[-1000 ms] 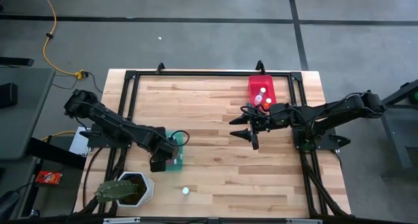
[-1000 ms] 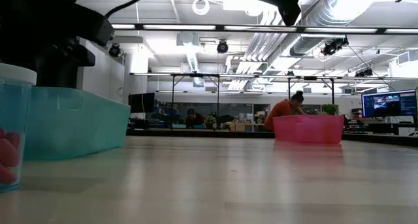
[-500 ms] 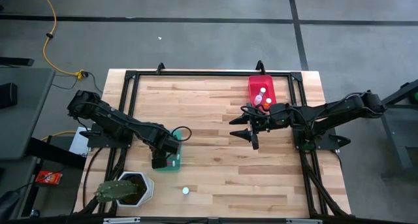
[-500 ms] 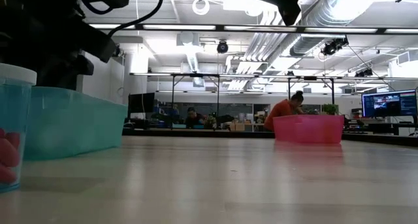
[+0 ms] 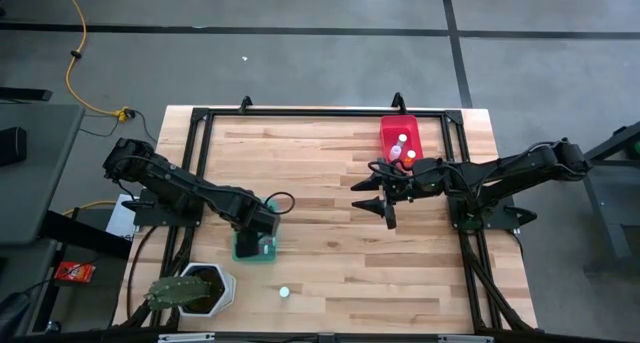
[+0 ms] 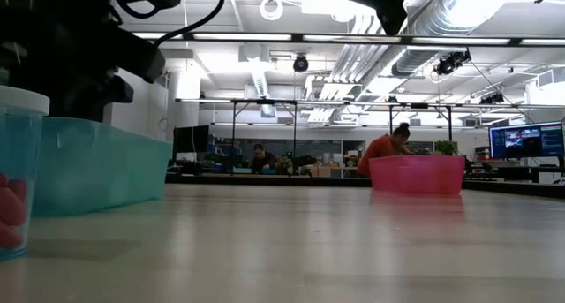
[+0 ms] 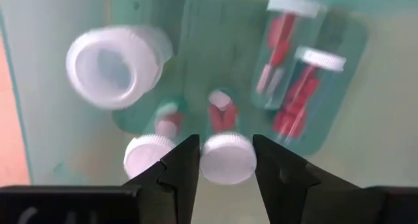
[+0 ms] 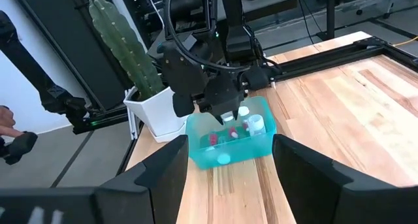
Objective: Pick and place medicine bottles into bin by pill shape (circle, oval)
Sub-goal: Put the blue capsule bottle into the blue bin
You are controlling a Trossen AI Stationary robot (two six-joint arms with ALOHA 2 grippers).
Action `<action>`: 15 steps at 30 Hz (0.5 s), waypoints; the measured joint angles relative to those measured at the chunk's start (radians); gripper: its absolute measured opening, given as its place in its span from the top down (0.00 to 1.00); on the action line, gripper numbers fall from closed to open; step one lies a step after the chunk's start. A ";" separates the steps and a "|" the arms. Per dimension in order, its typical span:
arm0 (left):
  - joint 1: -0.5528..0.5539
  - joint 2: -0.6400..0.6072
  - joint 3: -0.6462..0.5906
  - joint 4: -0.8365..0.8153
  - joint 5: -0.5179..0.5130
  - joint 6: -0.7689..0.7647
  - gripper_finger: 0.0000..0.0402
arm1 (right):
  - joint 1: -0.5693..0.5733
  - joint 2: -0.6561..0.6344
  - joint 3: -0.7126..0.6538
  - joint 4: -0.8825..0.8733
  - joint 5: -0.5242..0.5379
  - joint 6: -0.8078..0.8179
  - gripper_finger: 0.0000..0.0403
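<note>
- We see a large open lab or workshop hall: exposed ceiling ducts (image 6: 459, 20) and strip lights overhead.
- Far benches (image 6: 291, 170) stand behind, with a monitor (image 6: 527, 141) and a person (image 6: 385, 149) working.
- The wooden table (image 5: 330, 193) stands on grey concrete floor (image 5: 300, 63).
</note>
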 joint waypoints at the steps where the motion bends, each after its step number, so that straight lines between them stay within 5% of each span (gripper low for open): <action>1: 0.000 0.000 0.000 -0.012 -0.001 -0.001 0.67 | 0.000 0.000 0.000 0.000 0.000 -0.001 0.46; 15: 0.000 0.000 0.000 -0.030 -0.001 0.007 0.66 | 0.000 0.000 0.000 0.000 0.000 -0.002 0.46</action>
